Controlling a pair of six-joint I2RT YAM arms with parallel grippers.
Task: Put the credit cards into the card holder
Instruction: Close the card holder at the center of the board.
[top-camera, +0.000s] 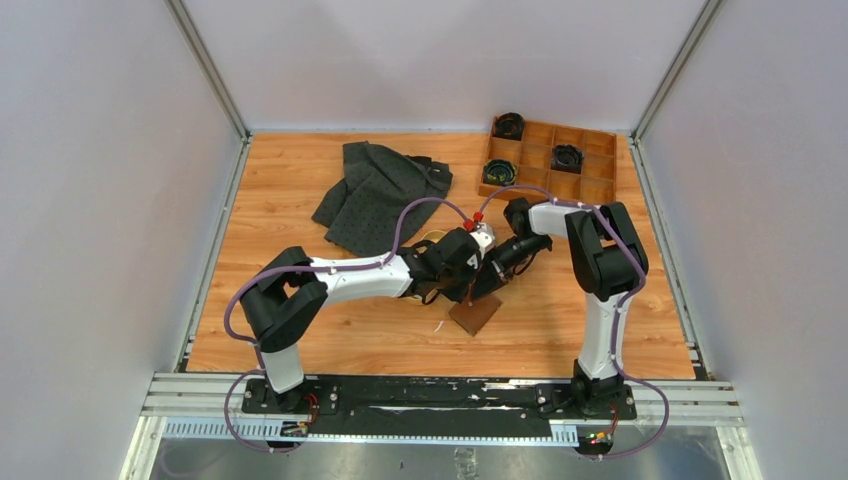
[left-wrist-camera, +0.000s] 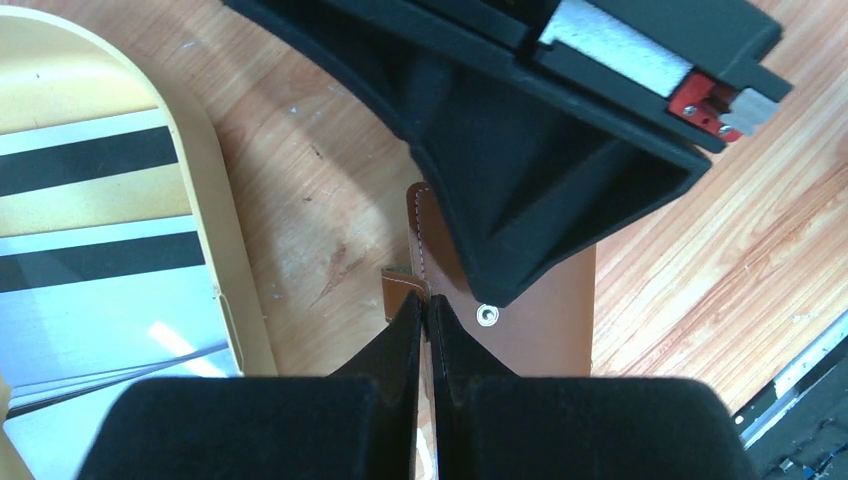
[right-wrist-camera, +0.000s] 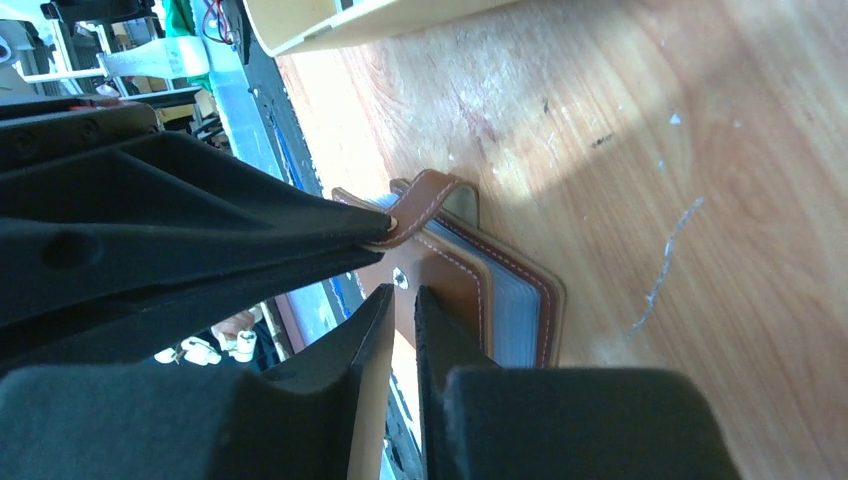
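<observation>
The small brown leather folding card holder (top-camera: 476, 315) rests on the wood-grain bench (top-camera: 350, 340) near its middle, right where the 2 arms meet; it is partly opened, with blue-grey inner sleeves (right-wrist-camera: 515, 300) showing between its stitched covers.

The left end effector (left-wrist-camera: 425, 305) is clenched on the card holder; its fingertips are pinched together over a stitched leather edge at the short curved strap (right-wrist-camera: 430, 195); the round metal snap button (left-wrist-camera: 486, 315) sits just beside those fingertips.

The right end effector (right-wrist-camera: 402, 295) comes in from the opposite side; its jaws stand nearly together in front of a brown leather cover and are opening, with nothing gripped between them; in the left wrist view its black body hangs over the leather. The 2 end effectors are close together, almost tip to tip.

The thin flat striped black, white and grey credit cards (left-wrist-camera: 90, 200) lie stacked in an oval tan tray (left-wrist-camera: 215, 200); the tray is just beside the card holder and apart from both end effectors.

At the far side of the bench lie a crumpled dark grey dotted cloth (top-camera: 375, 195) and a wooden compartment box (top-camera: 585, 165); 3 of its compartments hold black coiled items (top-camera: 508, 125).
</observation>
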